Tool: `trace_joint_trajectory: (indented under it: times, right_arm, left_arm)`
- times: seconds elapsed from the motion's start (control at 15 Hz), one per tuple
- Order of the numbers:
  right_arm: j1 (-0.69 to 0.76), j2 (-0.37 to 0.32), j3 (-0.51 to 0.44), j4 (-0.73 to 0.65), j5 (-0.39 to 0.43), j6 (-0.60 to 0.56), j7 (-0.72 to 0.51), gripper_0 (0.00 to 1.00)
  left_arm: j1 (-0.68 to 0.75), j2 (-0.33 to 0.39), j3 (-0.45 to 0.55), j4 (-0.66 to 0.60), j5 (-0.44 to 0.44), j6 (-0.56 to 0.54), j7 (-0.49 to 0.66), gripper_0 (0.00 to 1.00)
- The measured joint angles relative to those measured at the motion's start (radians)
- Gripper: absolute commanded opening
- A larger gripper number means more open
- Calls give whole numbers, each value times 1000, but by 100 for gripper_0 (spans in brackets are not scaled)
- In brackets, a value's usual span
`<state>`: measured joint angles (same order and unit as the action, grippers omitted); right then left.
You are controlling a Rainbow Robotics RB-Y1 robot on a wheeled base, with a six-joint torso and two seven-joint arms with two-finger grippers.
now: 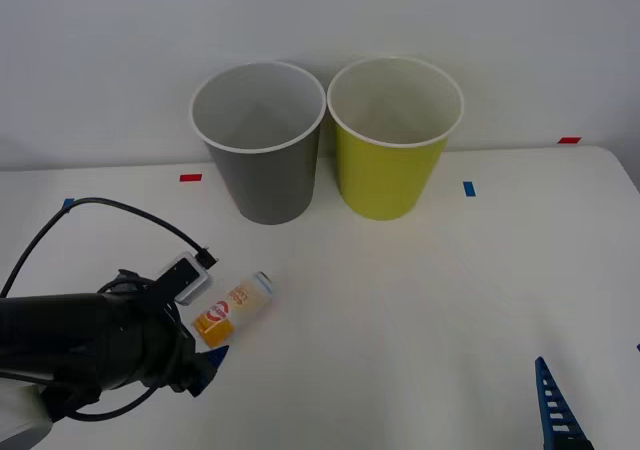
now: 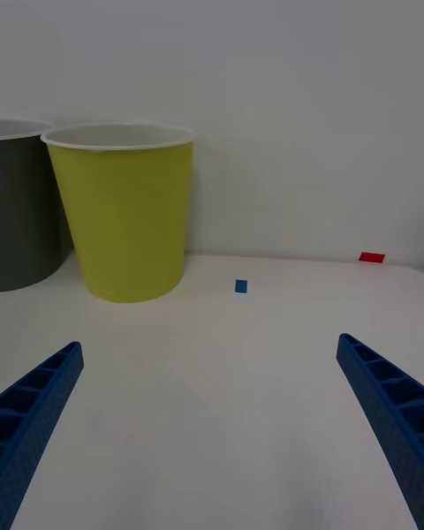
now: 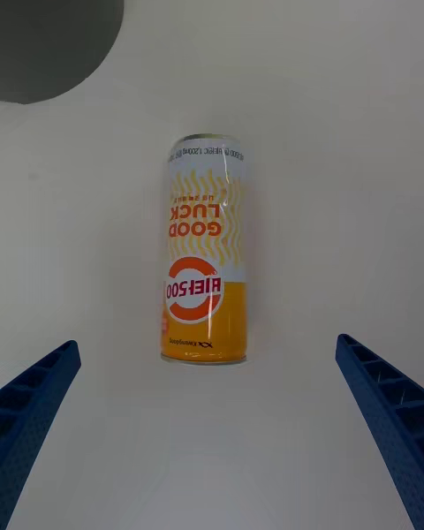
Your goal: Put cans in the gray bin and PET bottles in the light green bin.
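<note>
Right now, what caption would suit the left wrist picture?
Open left gripper poised over a drink can lying on the white table, gray bin beyond.

We see a glossy printed metal can [image 3: 207, 249], matt plastic gray bin [image 1: 264, 175] and light green bin [image 1: 389, 170], smooth matt white table [image 1: 430, 300], ribbed blue plastic fingers [image 3: 389, 411].

table [image 1: 420, 300] (white) | can [image 1: 233, 310] lying | gray bin [image 1: 262, 170], light green bin [image 1: 390, 165] upright
</note>
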<state>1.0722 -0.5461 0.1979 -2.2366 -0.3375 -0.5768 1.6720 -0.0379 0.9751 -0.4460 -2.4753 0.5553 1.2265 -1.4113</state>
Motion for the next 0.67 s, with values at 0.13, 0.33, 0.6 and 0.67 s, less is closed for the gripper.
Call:
trace_joint_trajectory:
  times: [0.13,0.33,0.6,0.67]
  right_arm:
    - [0,0,0,0,0,0,0,100]
    - [0,0,0,0,0,0,0,100]
    - [0,0,0,0,0,0,0,100]
    - [0,0,0,0,0,0,0,100]
  left_arm:
    - [-3,-31,1,0,-2,18,-4,100]
    - [-23,-42,1,20,-4,22,-10,100]
    - [-114,-98,-26,88,2,66,-27,100]
    - [-138,-117,-36,97,2,96,-28,100]
